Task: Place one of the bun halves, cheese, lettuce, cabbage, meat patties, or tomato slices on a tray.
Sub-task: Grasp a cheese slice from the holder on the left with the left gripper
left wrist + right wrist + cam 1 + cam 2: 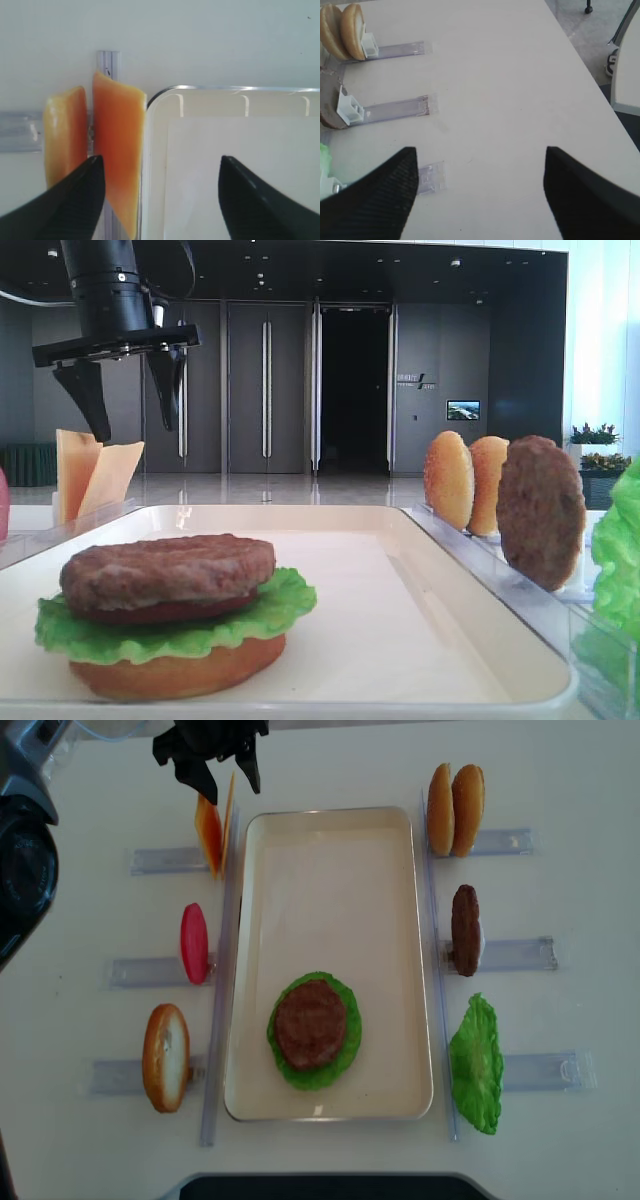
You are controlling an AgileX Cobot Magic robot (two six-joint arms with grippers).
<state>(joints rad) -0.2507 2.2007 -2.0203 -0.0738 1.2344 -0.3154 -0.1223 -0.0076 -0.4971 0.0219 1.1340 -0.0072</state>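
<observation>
**A:** Where does your left gripper (221, 777) stand?

**B:** Its black jaws are spread wide with nothing between them, hovering above the two thin pale orange cheese slices (118, 145) that stand on edge in a clear plastic holder (165, 859), just beside the far left corner of the large cream-white rectangular tray (330, 850).

**A:** And your right gripper (479, 190)?

**B:** Also spread apart and empty, over bare white table (510, 75).

**A:** What's on the tray?

**B:** A stack: golden bun half (180, 670), ruffled green lettuce leaf, dark-red tomato slice (165, 613), rough brown meat patty (168, 570) on top.
</observation>
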